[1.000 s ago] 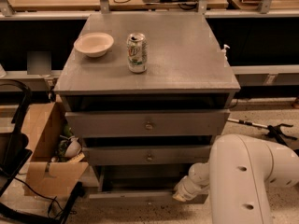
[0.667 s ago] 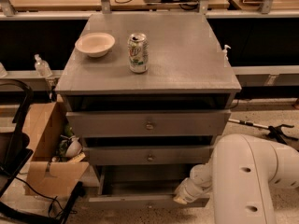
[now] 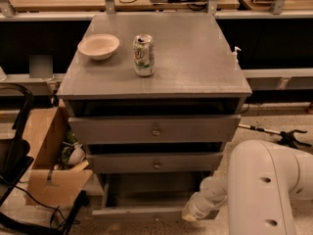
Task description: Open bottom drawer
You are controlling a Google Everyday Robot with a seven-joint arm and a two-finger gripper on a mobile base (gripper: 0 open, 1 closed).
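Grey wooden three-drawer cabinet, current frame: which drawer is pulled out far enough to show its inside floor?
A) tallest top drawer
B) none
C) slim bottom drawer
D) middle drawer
C: the slim grey bottom drawer sits forward with its plain grey inside open to view, and the gripper is low at the right end of its front.

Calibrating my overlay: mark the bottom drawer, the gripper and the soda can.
bottom drawer (image 3: 142, 211), camera view, front edge near its centre.
gripper (image 3: 192, 213), camera view, arm's tip beside the drawer's right front corner.
soda can (image 3: 144, 58), camera view, middle of its side.
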